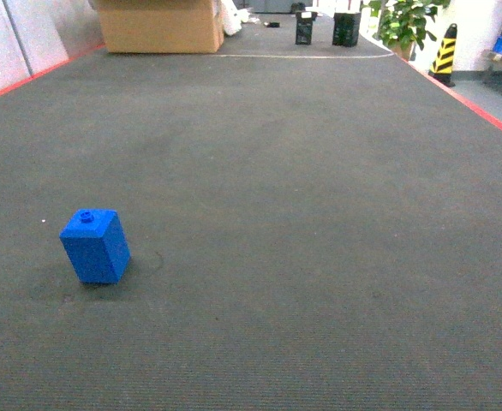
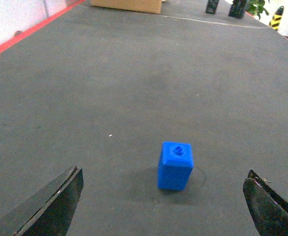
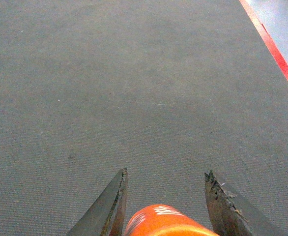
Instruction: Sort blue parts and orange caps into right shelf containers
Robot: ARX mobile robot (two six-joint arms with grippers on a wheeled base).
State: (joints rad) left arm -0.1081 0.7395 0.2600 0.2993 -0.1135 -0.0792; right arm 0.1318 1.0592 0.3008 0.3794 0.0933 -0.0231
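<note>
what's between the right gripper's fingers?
An orange cap sits between the right gripper fingers, light catching the ridges on its side. Only its upper part shows; the rest is cut off by the frame edge, so actual finger contact can't be confirmed.

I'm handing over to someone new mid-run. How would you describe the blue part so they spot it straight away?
Start from the wide dark grey floor mat with red edging that fills the head view. Near its front left stands the blue part, alone and upright, between the open fingers of the left gripper in the left wrist view. It is a solid blue block, taller than wide, with a small round stud on top.
</note>
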